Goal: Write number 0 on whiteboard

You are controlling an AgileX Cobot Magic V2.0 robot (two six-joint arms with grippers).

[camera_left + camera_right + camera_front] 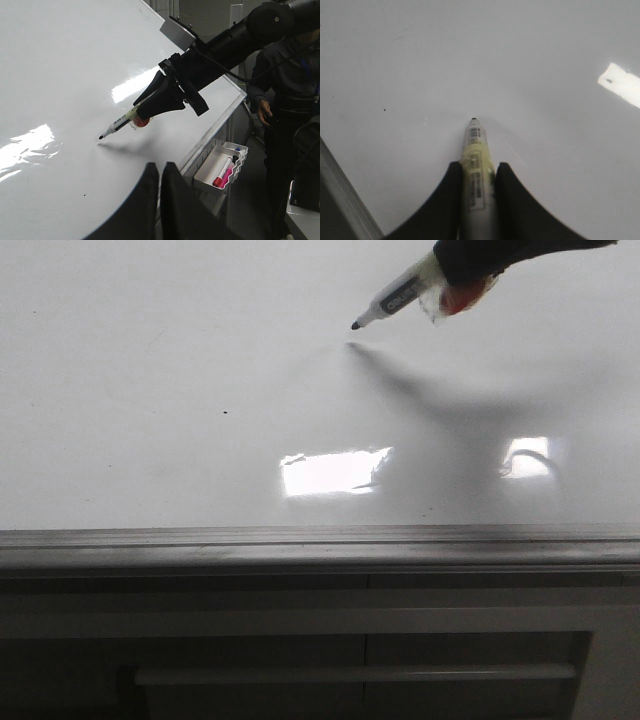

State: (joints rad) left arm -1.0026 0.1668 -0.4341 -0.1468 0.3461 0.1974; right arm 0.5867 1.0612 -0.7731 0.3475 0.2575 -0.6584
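Note:
The whiteboard is large, glossy and white, with a grey edge strip along its near side. No drawn number 0 shows on it; only a tiny black speck. My right gripper is shut on a black marker, whose tip hangs just above the board with its shadow beneath. The same marker shows in the left wrist view and between the fingers in the right wrist view. My left gripper is shut and empty, off the board's near edge.
Bright rectangular glare patches lie on the board. A white tray with red and pink markers hangs at the board's side. A person in dark clothes stands beyond it. A dark cabinet front lies below the board's edge.

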